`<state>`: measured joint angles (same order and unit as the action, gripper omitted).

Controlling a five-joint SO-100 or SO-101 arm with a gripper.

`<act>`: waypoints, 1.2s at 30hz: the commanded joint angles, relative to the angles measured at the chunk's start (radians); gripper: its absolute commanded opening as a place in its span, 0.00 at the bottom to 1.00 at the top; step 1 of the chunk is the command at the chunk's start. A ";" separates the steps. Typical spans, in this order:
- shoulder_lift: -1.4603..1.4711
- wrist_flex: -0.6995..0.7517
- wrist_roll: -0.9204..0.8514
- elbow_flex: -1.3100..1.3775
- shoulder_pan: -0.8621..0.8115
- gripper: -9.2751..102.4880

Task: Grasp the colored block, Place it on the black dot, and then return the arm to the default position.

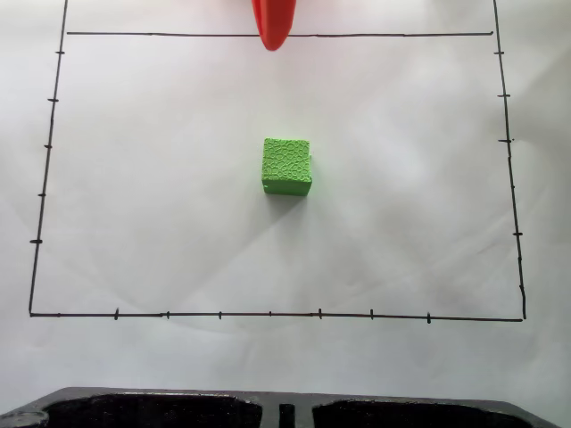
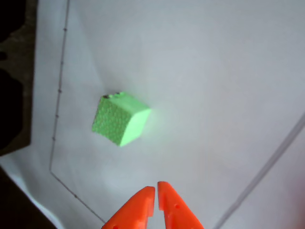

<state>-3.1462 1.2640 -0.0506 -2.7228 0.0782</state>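
Observation:
The bright green pebbly cube rests on white paper near the middle of the drawn rectangle, with nothing touching it. The orange-red gripper's rounded tip pokes in from the top edge of the fixed view, well behind the cube and over the far line. In the wrist view the cube lies above and left of my gripper, whose two orange fingertips meet with only a hairline gap and hold nothing. A tiny dark speck peeks out at the cube's upper edge; I cannot tell what it is.
A hand-drawn black rectangle with tick marks frames the work area on the paper. A black moulded tray or base runs along the near edge, seen also as a dark shape at the wrist view's left.

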 commanded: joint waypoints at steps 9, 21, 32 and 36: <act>-0.123 -0.141 0.055 -0.158 0.037 0.08; -0.123 -0.264 0.046 -0.284 0.044 0.08; -0.123 -0.281 0.078 -0.290 0.031 0.08; -0.123 -0.281 0.121 -0.290 -0.008 0.08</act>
<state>-3.2597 0.9971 0.0552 -3.0158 0.0920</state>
